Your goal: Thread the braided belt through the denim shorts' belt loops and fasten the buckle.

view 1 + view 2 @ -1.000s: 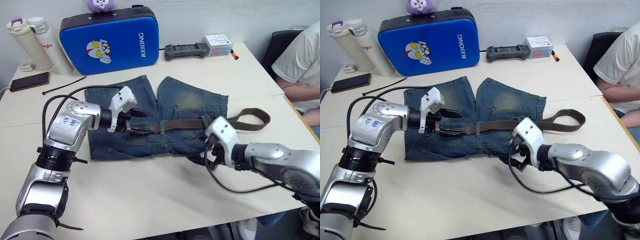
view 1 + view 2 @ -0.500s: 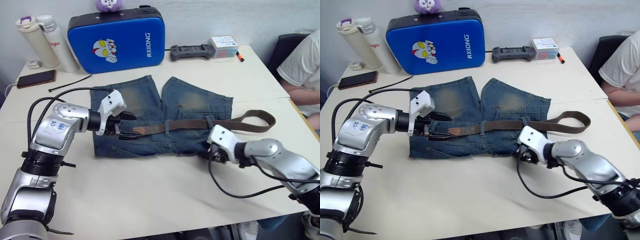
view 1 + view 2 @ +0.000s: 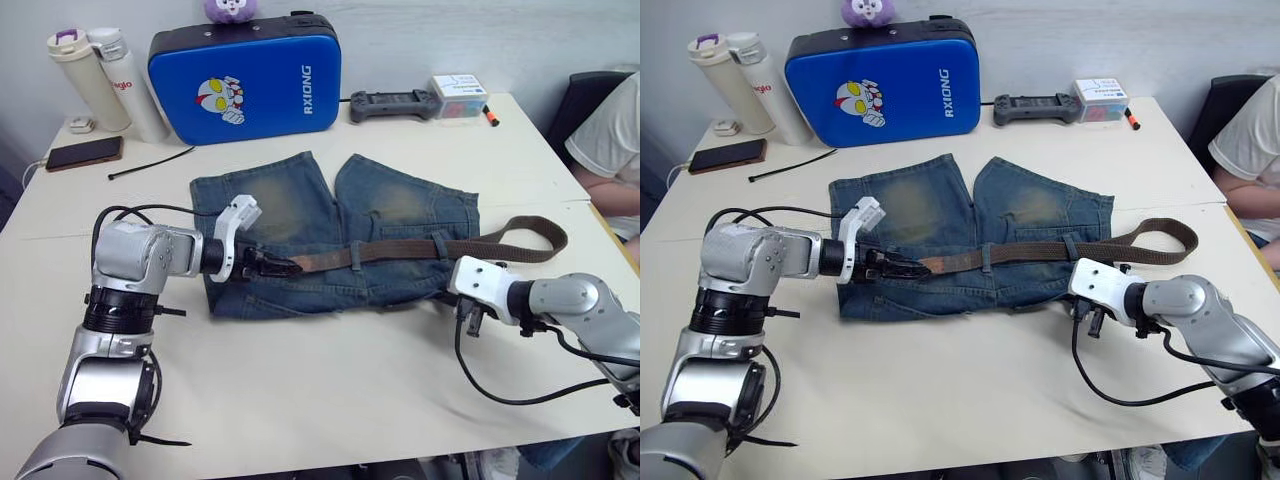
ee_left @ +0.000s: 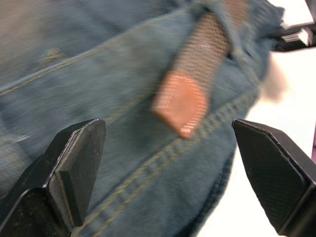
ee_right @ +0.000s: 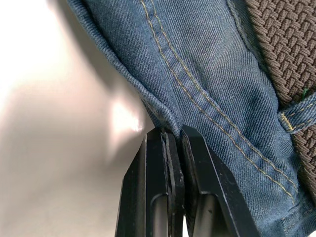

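Note:
The denim shorts (image 3: 390,200) lie flat in the middle of the table, waistband toward me. The braided belt (image 3: 400,250) runs along the waistband under belt loops (image 3: 440,243) and curls into a loose bend (image 3: 545,240) past the right hip. My left gripper (image 3: 268,266) is open at the left end, with the belt's leather tip (image 4: 180,101) lying between its fingers (image 4: 74,163). My right gripper (image 5: 170,131) is shut, pinching the waistband's edge at the right hip. One loop (image 5: 296,116) crosses the braid just beside that pinch. I cannot make out the buckle.
A blue padded case (image 3: 240,85), two bottles (image 3: 100,75), a phone (image 3: 83,153) and a thin black cable tie (image 3: 150,162) stand along the back left. A controller (image 3: 390,103) and a small box (image 3: 460,92) lie at the back right. A person (image 3: 615,130) sits beyond the table's right edge.
My right gripper has shut on the edge of the shorts' waistband. My left arm has sunk lower, its gripper still open around the belt tip. The camera view has shifted.

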`<state>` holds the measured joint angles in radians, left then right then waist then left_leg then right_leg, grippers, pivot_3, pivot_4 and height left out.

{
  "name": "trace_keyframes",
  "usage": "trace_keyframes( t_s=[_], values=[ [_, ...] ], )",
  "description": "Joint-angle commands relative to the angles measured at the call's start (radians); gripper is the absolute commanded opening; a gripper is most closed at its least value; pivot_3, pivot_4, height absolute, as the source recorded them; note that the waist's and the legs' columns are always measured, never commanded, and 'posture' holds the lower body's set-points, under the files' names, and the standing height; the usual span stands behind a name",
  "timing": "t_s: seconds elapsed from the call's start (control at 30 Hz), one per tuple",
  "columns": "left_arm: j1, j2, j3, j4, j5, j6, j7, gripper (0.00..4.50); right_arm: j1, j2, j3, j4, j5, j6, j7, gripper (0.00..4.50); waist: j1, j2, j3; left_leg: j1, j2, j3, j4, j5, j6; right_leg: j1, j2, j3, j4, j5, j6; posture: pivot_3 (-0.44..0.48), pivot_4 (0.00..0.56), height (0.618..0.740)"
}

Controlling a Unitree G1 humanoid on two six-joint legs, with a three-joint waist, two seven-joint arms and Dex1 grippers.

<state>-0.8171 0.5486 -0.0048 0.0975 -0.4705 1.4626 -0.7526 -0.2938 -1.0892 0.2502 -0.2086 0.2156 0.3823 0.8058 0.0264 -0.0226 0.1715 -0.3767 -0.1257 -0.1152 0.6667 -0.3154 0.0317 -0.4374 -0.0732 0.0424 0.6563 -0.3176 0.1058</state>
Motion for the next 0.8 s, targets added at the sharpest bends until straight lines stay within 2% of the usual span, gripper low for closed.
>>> trace_keyframes(
  t_s=[0.03,0.23,0.3,0.37,0.57,0.6,0.63,0.8],
  values=[
    [-0.031,-0.035,0.032,-0.015,-0.045,0.091,0.025,4.50,0.015,0.017,-0.042,-0.015,-0.030,0.018,0.010,0.04,0.000,0.000,0.000,0.000,0.000,0.000,0.000,0.000,0.000,0.000,0.000,0.000,0.000,0.000,0.000,0.000,0.150,0.740],
    [-0.039,-0.092,0.029,-0.016,-0.062,0.123,0.057,4.50,0.023,0.042,-0.064,-0.025,-0.053,0.033,0.015,0.04,-0.001,0.000,0.000,0.000,0.000,0.000,0.001,0.000,0.000,0.000,0.000,0.000,0.000,0.000,0.000,0.000,0.150,0.740],
    [-0.047,-0.117,0.055,-0.004,-0.064,0.130,0.073,3.96,0.026,0.048,-0.070,-0.027,-0.062,0.037,0.019,0.00,-0.001,0.000,0.000,0.000,0.000,0.000,0.001,0.000,0.000,0.000,0.000,0.000,0.000,0.000,0.000,0.000,0.150,0.740],
    [-0.054,-0.125,0.064,0.009,-0.061,0.126,0.083,3.23,0.029,0.054,-0.074,-0.028,-0.067,0.041,0.022,0.00,0.000,0.000,0.000,0.000,0.000,0.000,0.001,0.000,0.000,0.000,0.000,0.000,0.000,0.000,0.000,0.000,0.150,0.740],
    [-0.054,-0.119,0.084,0.041,-0.050,0.098,0.115,0.59,0.057,0.065,-0.093,-0.030,-0.081,0.049,0.025,0.00,0.000,0.000,0.000,0.000,0.000,0.000,0.001,0.000,0.000,0.000,0.000,0.000,0.000,0.000,0.000,0.000,0.150,0.740],
    [-0.054,-0.118,0.088,0.042,-0.052,0.098,0.118,0.29,0.060,0.066,-0.095,-0.031,-0.082,0.050,0.026,0.00,0.000,0.000,0.000,0.000,0.000,0.000,0.001,0.000,0.000,0.001,0.000,0.000,0.000,0.000,0.000,0.000,0.150,0.740],
    [-0.054,-0.117,0.090,0.043,-0.054,0.098,0.120,0.09,0.062,0.067,-0.096,-0.031,-0.084,0.050,0.026,0.00,0.000,0.000,0.000,0.000,0.000,0.000,0.001,0.000,0.000,0.001,0.000,0.000,0.000,0.000,0.000,0.000,0.150,0.740],
    [-0.051,-0.106,0.117,0.040,-0.067,0.117,0.122,0.09,0.053,0.081,-0.094,-0.019,-0.097,0.052,0.035,0.00,-0.001,0.000,0.000,0.000,0.000,0.000,0.001,0.000,0.000,0.001,0.000,0.000,0.000,0.000,0.000,0.000,0.150,0.740]
  ],
)
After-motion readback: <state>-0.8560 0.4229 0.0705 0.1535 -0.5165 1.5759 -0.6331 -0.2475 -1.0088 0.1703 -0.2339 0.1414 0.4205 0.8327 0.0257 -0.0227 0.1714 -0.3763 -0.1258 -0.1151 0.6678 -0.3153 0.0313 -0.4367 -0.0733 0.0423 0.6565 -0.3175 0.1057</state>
